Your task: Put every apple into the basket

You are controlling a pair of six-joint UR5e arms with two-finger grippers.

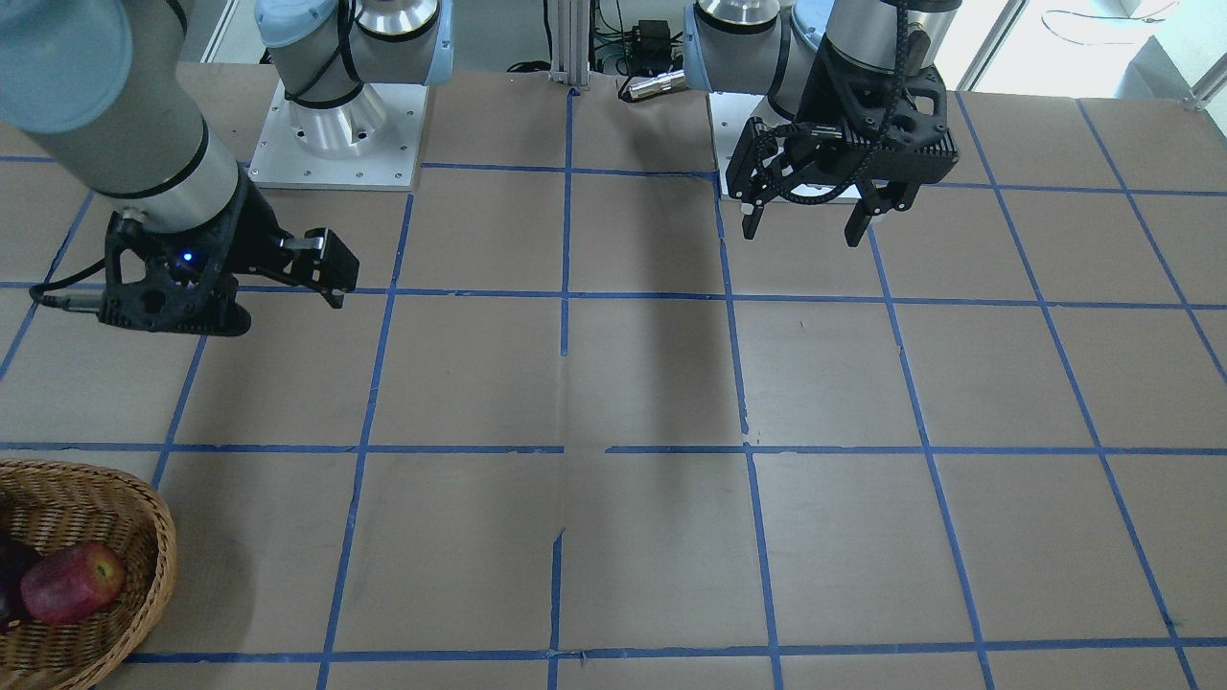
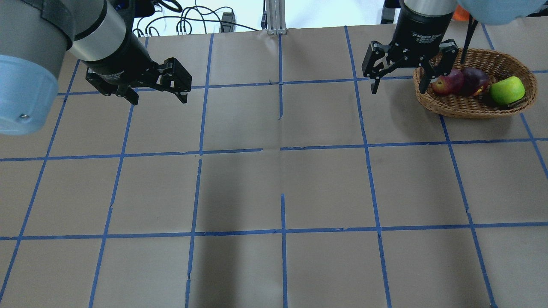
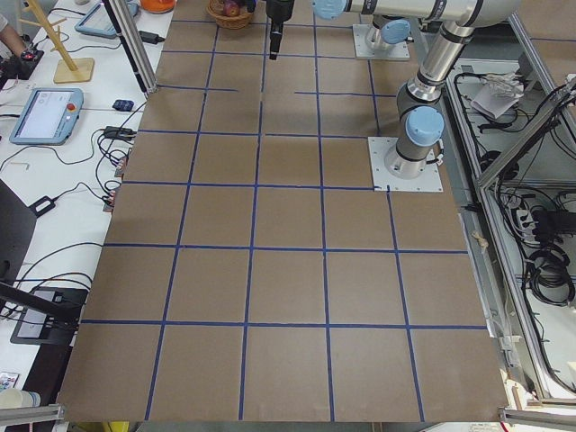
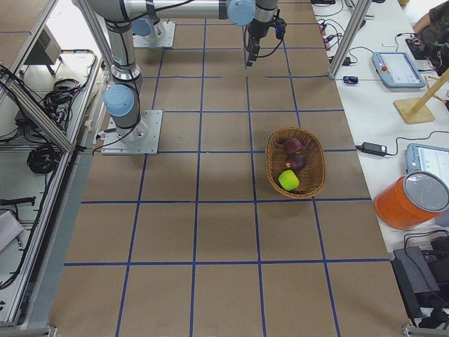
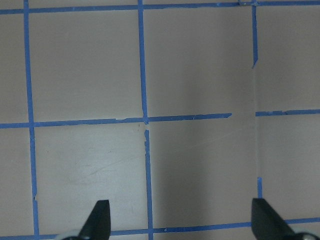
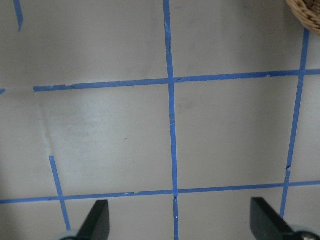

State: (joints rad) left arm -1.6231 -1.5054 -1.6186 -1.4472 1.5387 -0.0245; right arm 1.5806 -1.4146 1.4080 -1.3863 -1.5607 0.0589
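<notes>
The wicker basket (image 2: 471, 109) stands at the far right of the table and holds all three apples: the red apple (image 2: 445, 83), the dark maroon apple (image 2: 476, 79) and the yellow-green apple (image 2: 507, 90). It also shows in the front view (image 1: 144, 546) with the red apple (image 1: 72, 582), and in the right side view (image 4: 316, 158). My right gripper (image 2: 398, 90) hangs open and empty above the table, just left of the basket. My left gripper (image 2: 159, 99) is open and empty at the far left. Both wrist views show only taped table between open fingertips (image 5: 97, 220) (image 6: 97, 220).
The brown table (image 2: 278, 192) carries a grid of blue tape lines. The basket's rim (image 6: 306, 12) shows in the right wrist view's top right corner. An orange bucket (image 4: 414, 200), tablets and cables lie on the side bench beyond the table.
</notes>
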